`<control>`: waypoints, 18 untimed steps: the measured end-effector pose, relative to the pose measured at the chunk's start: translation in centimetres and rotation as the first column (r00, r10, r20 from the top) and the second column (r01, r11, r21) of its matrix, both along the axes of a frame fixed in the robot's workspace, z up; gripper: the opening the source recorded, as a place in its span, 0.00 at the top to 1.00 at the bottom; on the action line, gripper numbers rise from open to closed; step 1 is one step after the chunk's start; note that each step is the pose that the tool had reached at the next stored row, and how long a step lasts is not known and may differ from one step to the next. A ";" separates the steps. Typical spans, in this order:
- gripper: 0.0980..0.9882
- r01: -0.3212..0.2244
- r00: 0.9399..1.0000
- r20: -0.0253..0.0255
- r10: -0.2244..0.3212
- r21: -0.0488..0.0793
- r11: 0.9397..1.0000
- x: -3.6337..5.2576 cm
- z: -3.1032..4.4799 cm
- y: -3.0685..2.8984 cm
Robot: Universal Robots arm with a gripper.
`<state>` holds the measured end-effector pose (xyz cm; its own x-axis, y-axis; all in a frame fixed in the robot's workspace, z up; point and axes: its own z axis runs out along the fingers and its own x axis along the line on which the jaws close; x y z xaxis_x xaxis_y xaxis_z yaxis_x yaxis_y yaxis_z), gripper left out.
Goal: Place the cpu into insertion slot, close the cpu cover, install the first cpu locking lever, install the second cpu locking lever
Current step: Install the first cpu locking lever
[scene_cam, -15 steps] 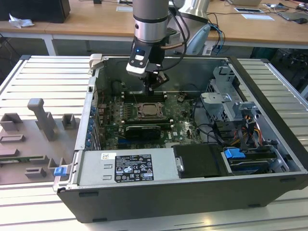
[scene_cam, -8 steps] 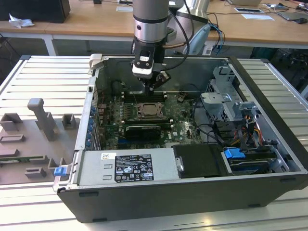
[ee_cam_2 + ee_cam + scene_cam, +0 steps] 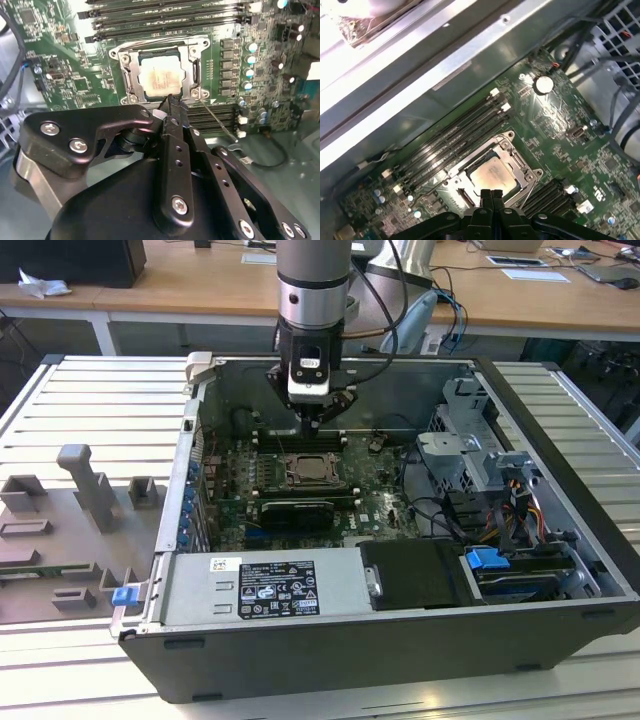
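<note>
Your black end effector (image 3: 170, 100), tips clenched together on nothing, hangs just above the pale silver-beige square cpu (image 3: 161, 79), which sits in the silver-rimmed insertion slot (image 3: 195, 70) with the silver frame cpu cover (image 3: 131, 82) apparently down. Descend off-line and the tips could scrape the chip or snag the thin wire lever (image 3: 217, 120) beside it. The dark open computer case (image 3: 300, 660) rests on a ribbed metal bench (image 3: 80, 400), with wooden desks (image 3: 200, 285) behind.

Open PC case (image 3: 350, 655) mid-frame in the exterior view. Power supply (image 3: 265, 585) at lower centre, drive cage (image 3: 470, 445) upper right, grey fixture tray (image 3: 70, 530) far left, wooden desks (image 3: 190, 285) along the top.
</note>
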<state>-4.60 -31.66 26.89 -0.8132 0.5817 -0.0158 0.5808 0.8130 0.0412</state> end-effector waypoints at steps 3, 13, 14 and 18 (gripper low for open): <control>0.99 -0.043 0.999 0.000 0.043 0.000 0.999 0.00 0.00 0.00; 0.99 -0.245 0.969 0.000 0.245 0.000 0.969 0.00 0.00 0.00; 0.99 -0.268 0.963 0.000 0.268 0.000 0.963 0.00 0.00 0.00; 0.99 -0.337 0.942 0.000 0.337 0.000 0.942 0.00 0.00 0.00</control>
